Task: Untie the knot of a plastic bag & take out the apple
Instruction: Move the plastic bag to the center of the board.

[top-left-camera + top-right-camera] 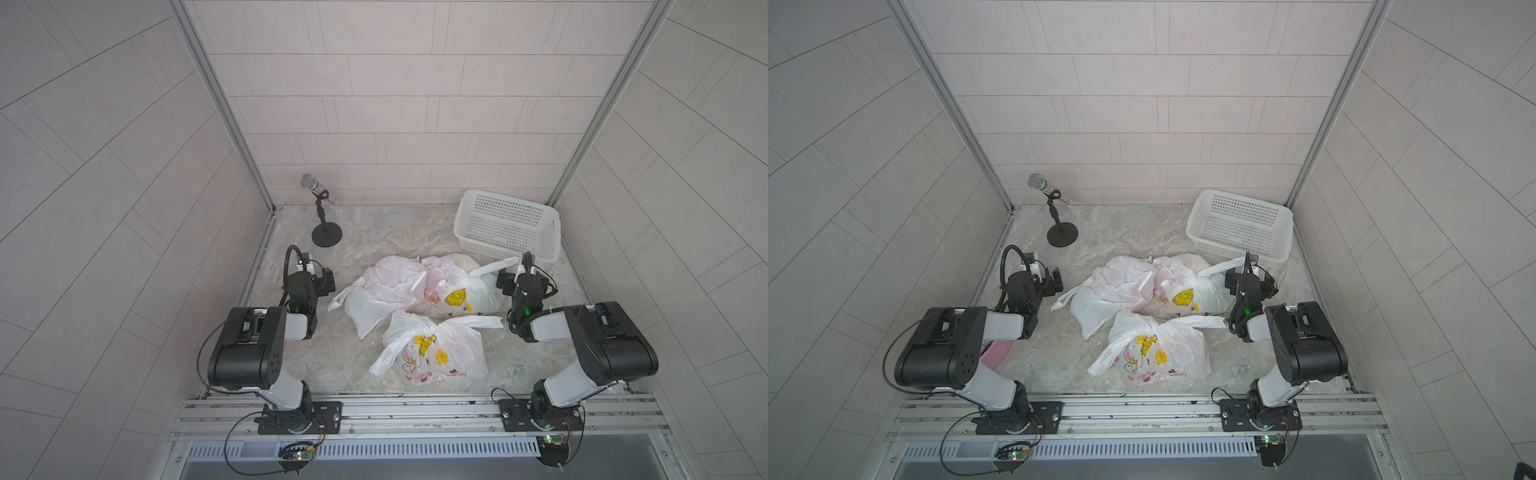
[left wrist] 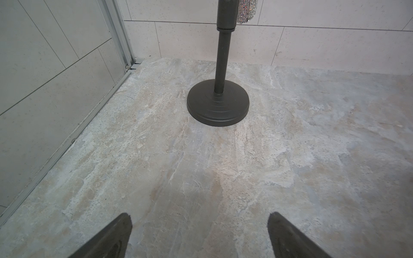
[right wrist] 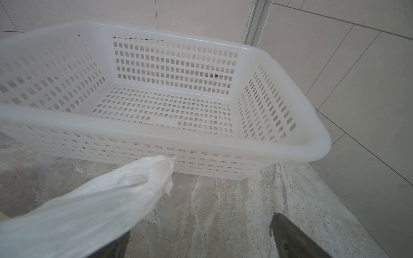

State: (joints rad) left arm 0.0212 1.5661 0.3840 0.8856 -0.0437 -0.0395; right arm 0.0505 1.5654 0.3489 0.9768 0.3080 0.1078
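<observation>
Three thin plastic bags lay bunched at the middle of the table (image 2: 312,156): a rabbit-print bag (image 1: 436,357) nearest the near edge, a yellow-print bag (image 1: 457,297) behind it toward the right edge, and a plain bag (image 1: 382,291) beside that. No apple was visible. A faint greenish bulge in the yellow-print bag might have been one, but that could not be told. The rabbit-print bag's knot (image 1: 435,330) sat on top with two ends splayed outward. The film looked light, soft and slippery, so it would likely crumple and slide rather than resist. The best hold seemed to be one end close to the knot, with the other arm pulling the opposite end and the apple inside acting as the only weight. The left fingers (image 2: 111,239) were spread wide with nothing between them, over bare table facing the microphone stand (image 2: 218,105) near the far left corner. The right fingers (image 3: 295,239) were likewise wide apart and gripped nothing, though a bag tail (image 3: 100,201) of the yellow-print bag crossed in front of one of them, reaching toward the white basket (image 3: 223,138) in the far right corner. Only the top views showed the knot, and all but the left wrist view showed the basket empty. A pink object (image 1: 994,353) beneath the left arm appeared in a top view alone.
</observation>
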